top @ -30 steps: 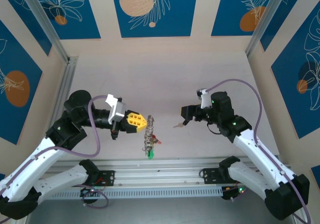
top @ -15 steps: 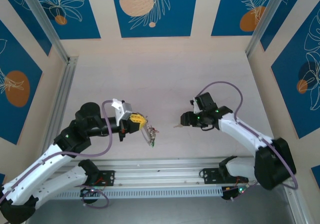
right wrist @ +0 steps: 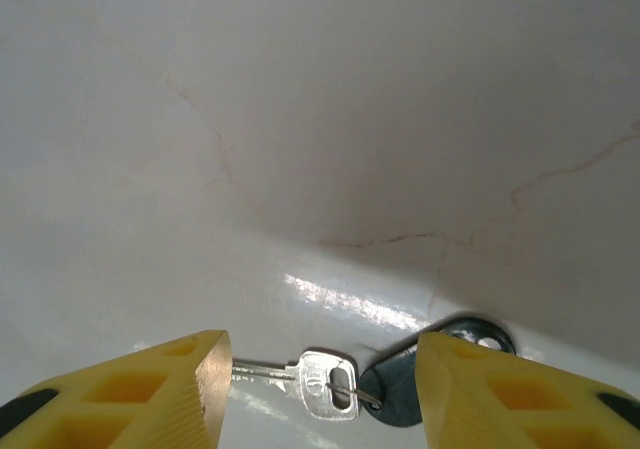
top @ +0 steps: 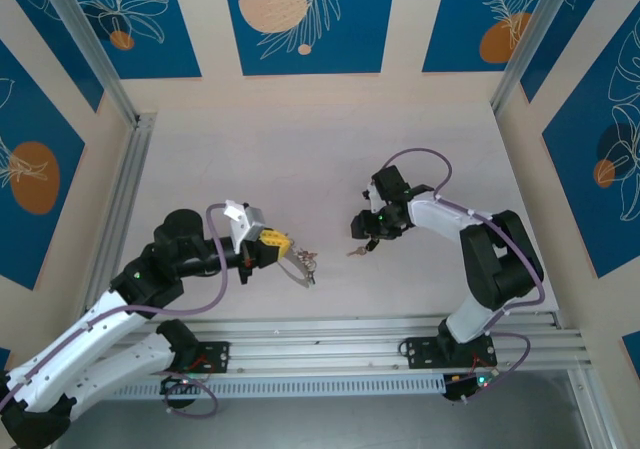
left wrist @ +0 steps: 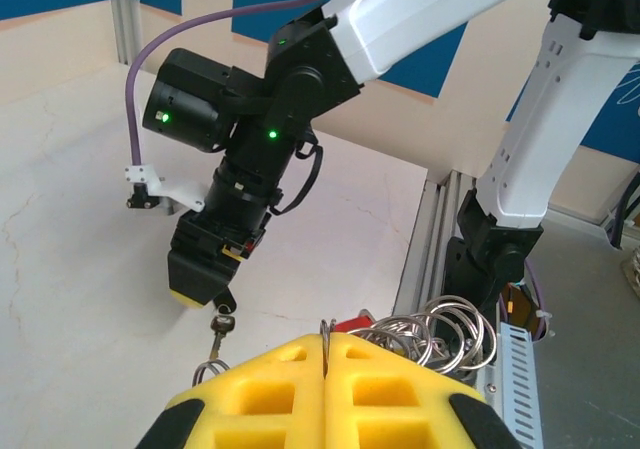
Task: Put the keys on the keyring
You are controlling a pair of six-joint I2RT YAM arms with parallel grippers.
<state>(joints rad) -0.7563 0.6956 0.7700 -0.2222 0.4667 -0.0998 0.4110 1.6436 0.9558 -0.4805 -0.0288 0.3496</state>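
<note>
While the left hand (left wrist: 325, 351) is pinching the keyring (top: 300, 268), the half-open right hand (right wrist: 320, 369) is straddling a key (right wrist: 325, 381) on the counter (right wrist: 300, 119), ungripped.

1. The keyring (top: 300, 269) is a thin grey metal hoop, seen almost edge-on from above. It hangs clear of the table (top: 300, 159), pinched at its rim by the left gripper (top: 279, 244), whose yellow fingers are pressed together. In the left wrist view a bunch of small silver wire loops (left wrist: 440, 334) sits on it just past the fingertips, with a red bit (left wrist: 352, 322) beside them.
2. One silver key (right wrist: 322, 381) lies flat on the table with its blade pointing left. A small wire ring through its head joins it to a dark round piece (right wrist: 440, 364).
3. That key lies between the parted fingers of the right gripper (right wrist: 320, 359), well apart from the keyring.
</note>
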